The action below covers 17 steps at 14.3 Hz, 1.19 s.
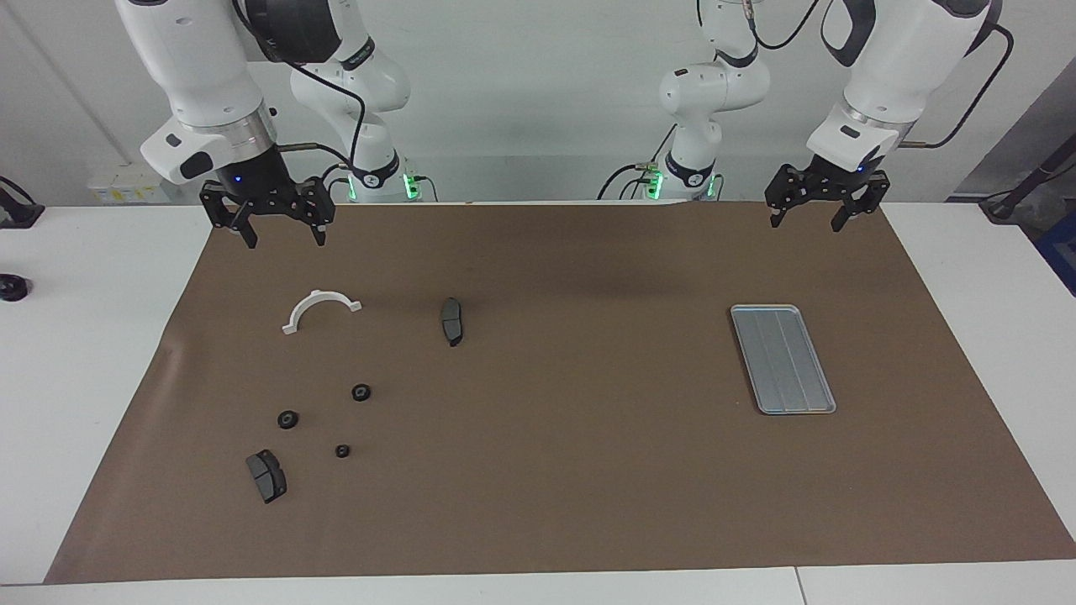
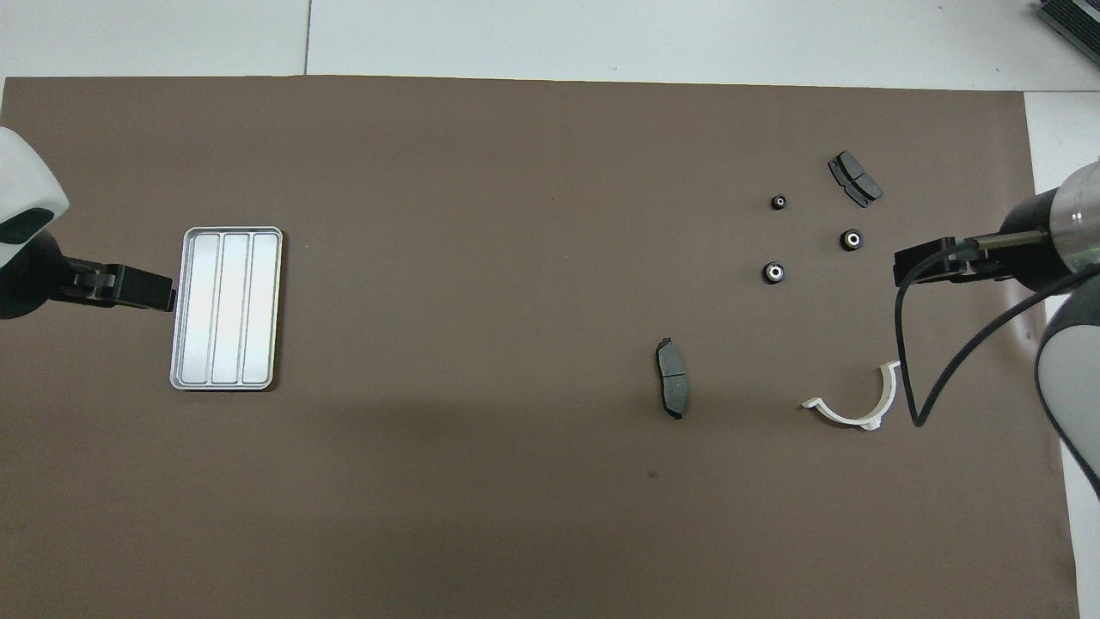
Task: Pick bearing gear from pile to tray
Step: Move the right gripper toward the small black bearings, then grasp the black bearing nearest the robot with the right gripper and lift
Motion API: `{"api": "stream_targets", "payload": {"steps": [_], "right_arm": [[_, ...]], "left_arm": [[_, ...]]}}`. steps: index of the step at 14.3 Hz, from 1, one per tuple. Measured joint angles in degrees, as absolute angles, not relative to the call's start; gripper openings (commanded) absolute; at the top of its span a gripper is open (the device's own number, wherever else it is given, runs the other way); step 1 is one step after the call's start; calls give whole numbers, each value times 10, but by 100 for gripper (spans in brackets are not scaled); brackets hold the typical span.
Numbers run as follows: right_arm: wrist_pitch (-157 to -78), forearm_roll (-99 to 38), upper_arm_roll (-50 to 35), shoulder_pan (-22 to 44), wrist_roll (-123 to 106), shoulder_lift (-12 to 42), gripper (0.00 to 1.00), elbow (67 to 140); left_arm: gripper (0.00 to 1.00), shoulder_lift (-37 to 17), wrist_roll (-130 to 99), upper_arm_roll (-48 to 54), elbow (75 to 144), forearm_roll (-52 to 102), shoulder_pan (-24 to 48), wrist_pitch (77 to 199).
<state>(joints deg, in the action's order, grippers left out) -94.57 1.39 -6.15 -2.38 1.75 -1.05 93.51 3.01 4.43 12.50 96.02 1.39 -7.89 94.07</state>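
Facing view: a brown mat [image 1: 555, 470] covers the table, and the tray [image 1: 783, 359] lies flat on it toward the left arm's end, nothing in it. From the tray, the pile sits well apart, toward the right arm's end — a loose scatter, no two parts touching. Closest to the tray is one dark pad [image 1: 452, 321]. Further from the tray lie three small black round pieces: one [image 1: 361, 392], a second [image 1: 287, 419], and the smallest [image 1: 342, 451], all farther from the robots than that pad. A second pad [image 1: 266, 476] lies farthest from the tray and from the robots. The white half-ring [image 1: 320, 310] lies nearer the robots than the round pieces.

The left gripper [image 1: 821, 221] hangs in the air high over the mat, in line with the tray's middle, fingers spread wide and holding nothing. The right gripper [image 1: 284, 239] hangs over the mat farther from the robots than the half-ring — fingers likewise wide, nothing between them.
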Motion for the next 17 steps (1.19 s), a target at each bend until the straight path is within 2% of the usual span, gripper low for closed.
{"api": "stream_targets", "payload": {"steps": [3,9,14,17], "right_arm": [[-946,14,-62,-25,17,-11,100,935],[-949,14,-61,-29,17,-12,100,940],[-1046,14,-61,-30,17,-14,100,1002],[-1119,14,-61,-29,17,26,100,1021]], "left_arm": [[100,5,-21,125,939,14,-80,939],[100,4,-59,125,933,14,-80,937],[100,7,-59,125,921,14,-80,924],[100,9,-59,130,922,14,-79,918]]}}
